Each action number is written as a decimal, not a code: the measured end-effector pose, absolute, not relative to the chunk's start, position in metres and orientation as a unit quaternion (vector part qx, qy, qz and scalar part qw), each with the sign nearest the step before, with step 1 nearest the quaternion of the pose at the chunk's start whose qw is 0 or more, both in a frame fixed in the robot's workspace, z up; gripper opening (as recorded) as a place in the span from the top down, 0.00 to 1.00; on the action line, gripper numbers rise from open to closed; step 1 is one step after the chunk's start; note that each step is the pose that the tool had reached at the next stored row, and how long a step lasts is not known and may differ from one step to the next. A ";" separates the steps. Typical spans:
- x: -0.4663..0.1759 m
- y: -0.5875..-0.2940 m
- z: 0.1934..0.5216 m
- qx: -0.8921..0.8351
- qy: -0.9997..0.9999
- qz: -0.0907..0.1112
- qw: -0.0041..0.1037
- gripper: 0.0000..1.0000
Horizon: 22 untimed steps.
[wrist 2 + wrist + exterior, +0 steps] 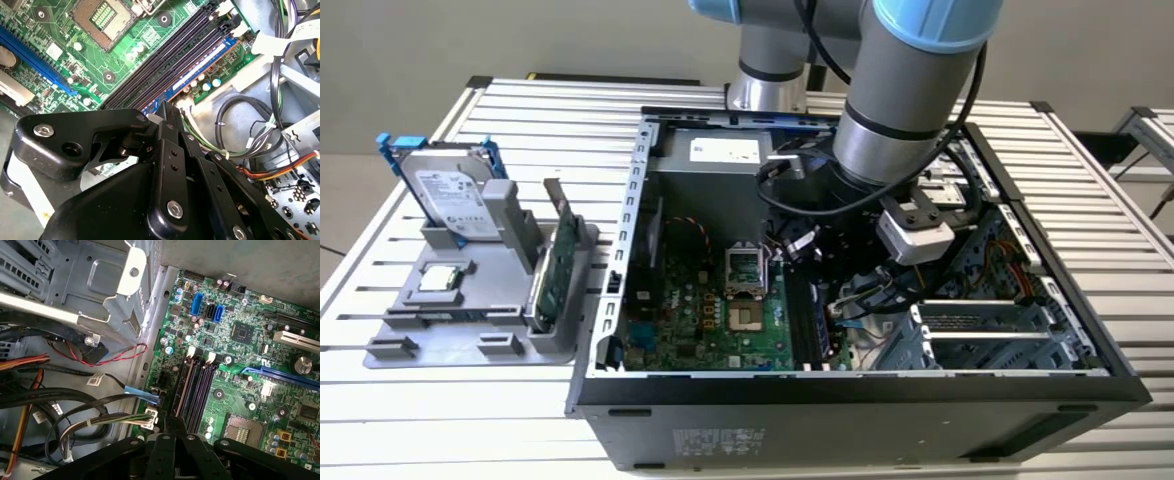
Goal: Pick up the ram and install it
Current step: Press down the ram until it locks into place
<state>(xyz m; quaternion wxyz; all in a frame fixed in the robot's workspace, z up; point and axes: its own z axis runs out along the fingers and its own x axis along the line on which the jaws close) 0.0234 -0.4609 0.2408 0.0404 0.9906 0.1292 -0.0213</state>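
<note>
Black gripper point(167, 107) links loom closest in the second wrist view, the jaws drawn together at the near end of the ram point(200, 70). Whether they pinch the stick or merely bear on its top edge cannot be told.

The ram stands edge-up in the outermost memory slot, alongside the empty black slots point(165, 60). In the exterior view it lies at 3 o'clock of the CPU socket point(742, 268), deep inside the open computer case point(607, 300).

At 9 o'clock of the case, a grey tray point(400, 350) on the bench point(400, 430) holds the hard drive point(451, 195) and the green expansion card point(550, 280).

Pickup looks complete; the work appears to be at the seating stage. Finishing calls for a straight, even press along the slot line, so that the stick goes down level rather than with one end high.
</note>
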 end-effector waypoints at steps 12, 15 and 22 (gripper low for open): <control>0.023 -0.461 0.241 0.990 0.132 -0.022 0.040 1.00; 0.023 -0.461 0.241 0.989 0.137 -0.021 0.040 1.00; 0.023 -0.461 0.241 0.987 0.153 -0.021 0.041 1.00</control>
